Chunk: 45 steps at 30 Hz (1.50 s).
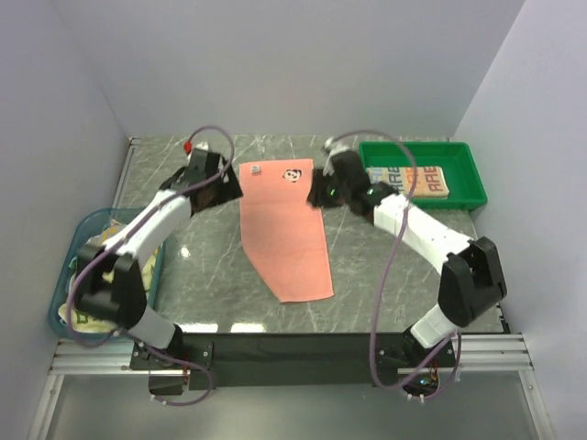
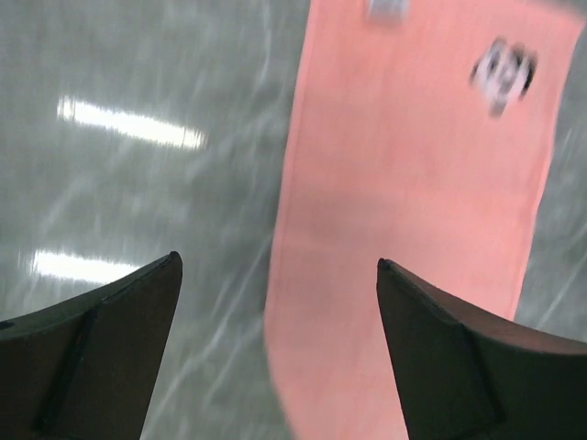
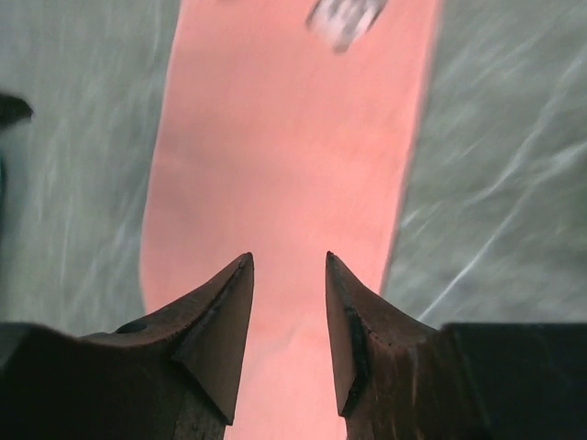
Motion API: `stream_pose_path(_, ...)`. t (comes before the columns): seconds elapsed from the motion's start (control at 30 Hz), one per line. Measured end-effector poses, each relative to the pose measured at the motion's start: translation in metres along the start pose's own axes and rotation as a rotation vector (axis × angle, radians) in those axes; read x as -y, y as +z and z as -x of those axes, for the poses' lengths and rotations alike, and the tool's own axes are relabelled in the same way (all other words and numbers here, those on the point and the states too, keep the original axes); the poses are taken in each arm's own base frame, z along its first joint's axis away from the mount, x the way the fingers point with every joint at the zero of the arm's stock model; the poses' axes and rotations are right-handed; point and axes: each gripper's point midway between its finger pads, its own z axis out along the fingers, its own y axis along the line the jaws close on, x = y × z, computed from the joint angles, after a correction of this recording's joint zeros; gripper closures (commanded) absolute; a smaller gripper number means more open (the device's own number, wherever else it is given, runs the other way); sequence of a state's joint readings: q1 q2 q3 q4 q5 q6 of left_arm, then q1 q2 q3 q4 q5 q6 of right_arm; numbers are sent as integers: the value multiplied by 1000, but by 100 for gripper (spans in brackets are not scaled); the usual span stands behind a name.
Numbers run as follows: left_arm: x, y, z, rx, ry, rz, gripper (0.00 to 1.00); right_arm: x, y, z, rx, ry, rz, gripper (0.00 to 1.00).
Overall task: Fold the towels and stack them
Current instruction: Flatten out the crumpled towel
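Observation:
A salmon-pink towel (image 1: 282, 229) with a panda emblem (image 1: 292, 174) lies flat on the grey marble table, folded into a long strip running from far to near. My left gripper (image 1: 227, 188) hovers open and empty at the strip's far left edge; in the left wrist view (image 2: 278, 266) the towel (image 2: 413, 183) lies below. My right gripper (image 1: 323, 191) hovers open and empty at the far right edge; in the right wrist view (image 3: 289, 261) the towel (image 3: 284, 137) lies below. A folded cream towel with coloured letters (image 1: 408, 181) lies in the green tray. More towels (image 1: 101, 247) lie in the blue basket.
The green plastic tray (image 1: 463, 165) stands at the back right. The blue basket (image 1: 83, 234) stands at the left edge of the table. Grey walls close in the left, back and right. The table's front edge runs along a black bar.

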<state>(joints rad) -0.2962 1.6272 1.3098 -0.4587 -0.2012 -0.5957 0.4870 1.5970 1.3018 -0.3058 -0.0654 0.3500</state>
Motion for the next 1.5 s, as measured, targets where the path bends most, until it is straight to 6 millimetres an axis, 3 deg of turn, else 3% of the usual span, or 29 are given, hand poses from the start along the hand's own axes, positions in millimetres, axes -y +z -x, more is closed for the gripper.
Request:
stream_pose_path(0.07,-17,-25,-31,-47,-17,1,5,-26,-9,-47,-78,-79,54,54)
stream_pose_path(0.13,-33,-42,-47,-66,-28,17,4,-51,-17,-91,-153,-171,102,53)
stream_pose_path(0.27,-66,-65,-43,-37,-58,73,3,-96,-35,-165,-255,-388,168,52)
stream_pose_path(0.4,-97,-81,-31,45,-76,136,3,-121,-37,-198,-276,-540,157,52)
stream_pose_path(0.6,-128,-93,-43,96,-70,204,3,-150,-9,-228,-272,-758,50,56)
stream_pose_path(0.77,-138,-94,-41,113,-68,243,3,-163,5,-247,-275,-884,-12,56)
stream_pose_path(1.0,-139,-99,-35,149,-80,236,4,-153,31,-259,-295,-980,-131,58)
stream_pose_path(1.2,-139,-99,-34,154,-82,235,4,-144,36,-251,-266,-1026,-210,61)
stream_pose_path(1.33,-140,-99,-33,155,-83,237,5,-136,39,-248,-250,-1054,-258,78)
stream_pose_path(1.4,-140,-99,-33,156,-83,237,5,-133,40,-250,-253,-1065,-274,95)
stream_pose_path(1.5,-141,-99,-34,155,-84,239,5,-130,41,-249,-247,-1076,-290,100)
